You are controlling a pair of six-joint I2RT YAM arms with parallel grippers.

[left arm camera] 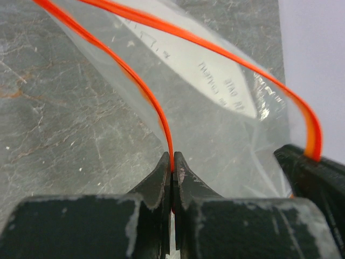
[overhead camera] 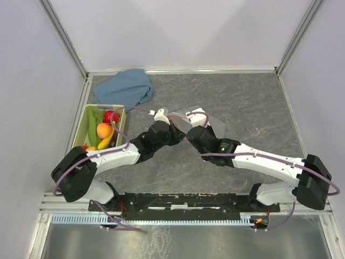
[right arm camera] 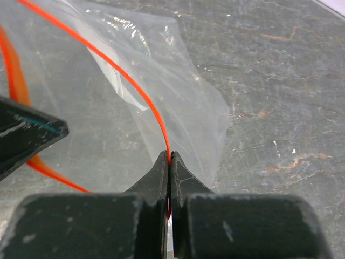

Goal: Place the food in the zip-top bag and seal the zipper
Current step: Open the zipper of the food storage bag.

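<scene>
We have both pairs of jaws pinched flat on the zipper: the left gripper clamps one red-orange lip and the right gripper clamps the other. The strips bow apart, so the mouth of the zip-top bag gapes between the arms mid-table, with the bag body trailing toward the far wall. The food sits in the green basket, well off to the left beside the left arm. That arm is nearer, so we reckon it lets go to fetch. We see the print on the film reversed and can't read it.
</scene>
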